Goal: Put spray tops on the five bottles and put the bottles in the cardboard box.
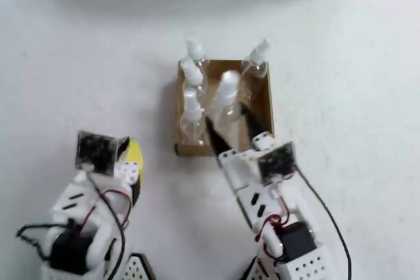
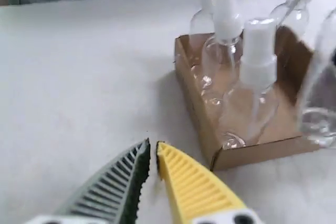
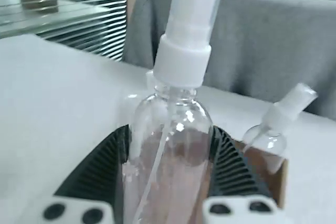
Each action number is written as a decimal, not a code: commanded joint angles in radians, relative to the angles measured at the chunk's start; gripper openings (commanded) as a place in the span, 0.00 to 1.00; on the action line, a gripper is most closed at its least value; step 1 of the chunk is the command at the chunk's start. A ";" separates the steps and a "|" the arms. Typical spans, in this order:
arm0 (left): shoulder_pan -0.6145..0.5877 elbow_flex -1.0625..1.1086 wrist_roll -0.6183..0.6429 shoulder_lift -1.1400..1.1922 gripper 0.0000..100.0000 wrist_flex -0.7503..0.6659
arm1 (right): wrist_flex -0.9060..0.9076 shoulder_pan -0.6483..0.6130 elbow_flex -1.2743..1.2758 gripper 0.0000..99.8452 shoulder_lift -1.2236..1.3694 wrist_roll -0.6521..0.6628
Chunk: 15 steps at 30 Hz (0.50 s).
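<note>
Three bottles (image 1: 192, 80) line the left wall of the cardboard box (image 1: 266, 106), and a fourth bottle (image 1: 256, 63) fills its far right corner. My right claw (image 1: 226, 115) grips a fifth bottle (image 1: 228, 93) over the middle, so the one bare patch of box floor is near right. The table (image 1: 79, 63) left of the box gives passing room, with my left claw (image 2: 152, 148) there, tips together.

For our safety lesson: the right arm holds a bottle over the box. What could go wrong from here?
Lowered, the held bottle in the right gripper might knock the row of bottles standing beside it in the cardboard box. The leaning bottle at the far corner could topple out.
</note>
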 commanded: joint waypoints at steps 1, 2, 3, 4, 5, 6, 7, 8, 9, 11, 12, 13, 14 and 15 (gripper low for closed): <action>-0.104 0.189 -0.017 -0.002 0.02 -0.245 | 0.002 0.119 -0.147 0.02 -0.012 0.002; -0.130 0.227 -0.015 -0.002 0.02 -0.299 | 0.002 0.139 -0.163 0.02 -0.010 0.002; -0.150 0.264 -0.015 -0.002 0.02 -0.348 | 0.002 0.159 -0.175 0.01 -0.010 0.002; -0.162 0.298 -0.014 -0.002 0.02 -0.387 | 0.002 0.176 -0.184 0.01 -0.008 0.002; -0.168 0.327 -0.014 -0.002 0.02 -0.413 | 0.002 0.191 -0.195 0.01 -0.005 0.002; -0.170 0.347 -0.012 -0.002 0.02 -0.434 | 0.002 0.206 -0.204 0.01 -0.004 0.002; -0.171 0.354 -0.011 -0.002 0.02 -0.443 | 0.002 0.219 -0.213 0.01 -0.002 0.002; -0.170 0.351 0.003 -0.002 0.02 -0.445 | 0.002 0.225 -0.221 0.01 -0.002 0.002; -0.170 0.336 0.031 -0.002 0.02 -0.446 | 0.002 0.229 -0.230 0.01 -0.002 0.002; -0.168 0.275 0.087 -0.002 0.02 -0.443 | 0.002 0.231 -0.253 0.01 -0.002 -0.002; -0.168 0.238 0.109 -0.002 0.02 -0.443 | 0.002 0.231 -0.264 0.01 -0.001 -0.003; -0.168 0.199 0.129 -0.002 0.02 -0.442 | 0.002 0.231 -0.275 0.01 -0.001 -0.005; -0.166 0.161 0.143 -0.002 0.02 -0.442 | 0.002 0.231 -0.287 0.01 -0.001 -0.006; -0.165 0.121 0.155 -0.002 0.02 -0.442 | 0.002 0.231 -0.298 0.01 -0.001 -0.006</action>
